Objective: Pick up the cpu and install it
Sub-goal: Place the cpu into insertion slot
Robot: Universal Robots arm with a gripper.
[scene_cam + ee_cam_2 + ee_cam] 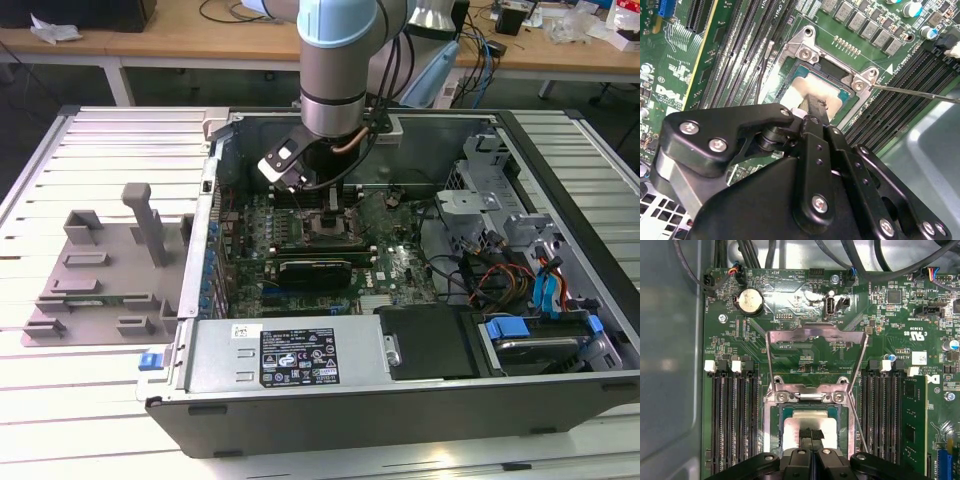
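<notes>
Bright even overhead light, soft shadow inside the computer case, pale glare on the cpu

My work surface here is a white slatted table. Its long ribs run across the exterior view and take a bright, even light (from my seat the sheen looks strongest along the near edge). Behind it stands a long wooden bench on a white leg. Loose black cables and a crumpled white wrapper lie on its top. More small clutter sits on the bench toward the exterior view's right. Under the bench I see a dark floor, much dimmer than the table.
</notes>
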